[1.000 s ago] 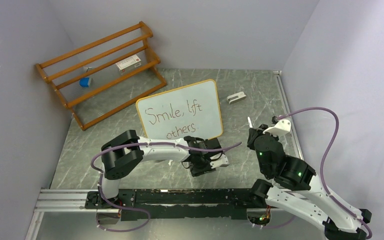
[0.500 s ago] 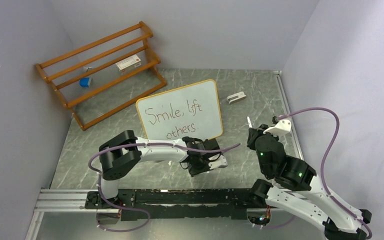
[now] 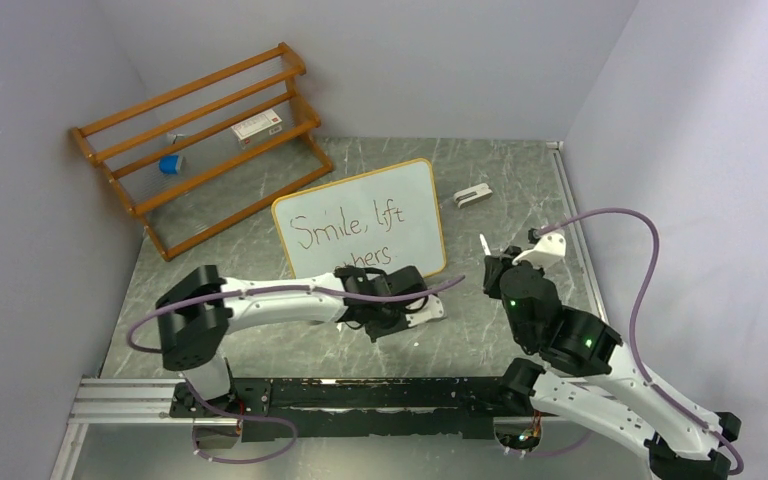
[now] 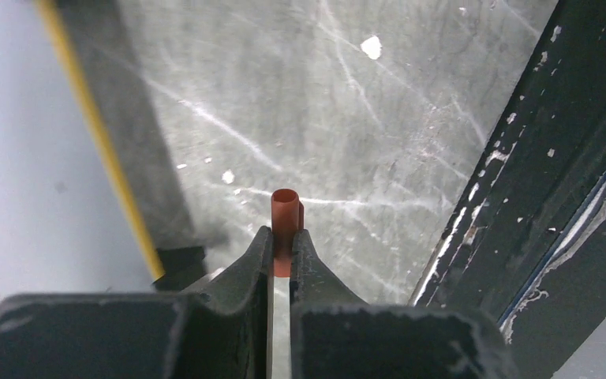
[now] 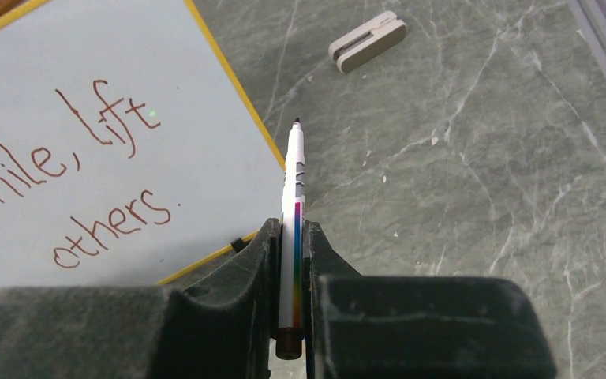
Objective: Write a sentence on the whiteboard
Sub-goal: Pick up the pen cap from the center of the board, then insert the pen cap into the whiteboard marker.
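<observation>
The whiteboard [image 3: 360, 215] stands tilted at mid-table, with the sentence [image 3: 350, 222] "Smile, lift others" in dark marker. My left arm hides the start of "others" in the top view. The words also show in the right wrist view [image 5: 114, 223]. My right gripper [image 3: 490, 265] [image 5: 291, 229] is shut on a white marker [image 5: 293, 185] with a rainbow stripe, its tip bare, just right of the board's right edge. My left gripper [image 3: 420, 312] [image 4: 282, 237] is shut on an orange-brown marker cap [image 4: 285, 212], low over the table beside the board's yellow lower edge [image 4: 99, 142].
An orange-brown slatted rack [image 3: 200, 140] stands at the back left with a small box and a blue item on it. A small grey eraser-like block [image 3: 472, 196] [image 5: 367, 41] lies right of the board. A black rail [image 4: 536, 181] runs along the near edge.
My left arm has shifted a little to the left, and its gripper has risen slightly by the board's lower edge, covering part of "others". My right gripper has moved slightly left with the marker.
</observation>
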{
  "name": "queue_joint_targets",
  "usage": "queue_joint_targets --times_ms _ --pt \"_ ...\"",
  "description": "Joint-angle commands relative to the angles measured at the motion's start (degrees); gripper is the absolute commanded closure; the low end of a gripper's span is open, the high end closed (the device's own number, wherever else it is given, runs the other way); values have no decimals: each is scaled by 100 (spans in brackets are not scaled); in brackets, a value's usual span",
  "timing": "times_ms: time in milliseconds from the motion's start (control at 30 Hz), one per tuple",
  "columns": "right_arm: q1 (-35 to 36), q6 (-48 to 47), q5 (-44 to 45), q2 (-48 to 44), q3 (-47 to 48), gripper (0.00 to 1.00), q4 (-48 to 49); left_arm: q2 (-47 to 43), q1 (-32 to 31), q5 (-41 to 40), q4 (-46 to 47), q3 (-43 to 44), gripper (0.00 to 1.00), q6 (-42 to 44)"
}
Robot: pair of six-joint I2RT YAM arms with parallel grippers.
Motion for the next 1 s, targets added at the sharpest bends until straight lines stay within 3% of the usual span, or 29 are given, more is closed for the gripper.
queue_joint_targets --times_ms 0,300,533,967 --pt "-28 34 -119 200 -74 100 64 -692 21 -667 -27 -166 95 197" --pt "-25 -473 -1018 610 -287 100 719 -2391 19 -1823 392 -846 95 802" --pt "-33 -1056 -2274 731 -439 100 1463 -3534 21 -1913 1022 -1292 95 1775" --pt "-28 -1406 -4208 143 -735 100 2723 -4071 12 -1733 958 -1263 95 3379"
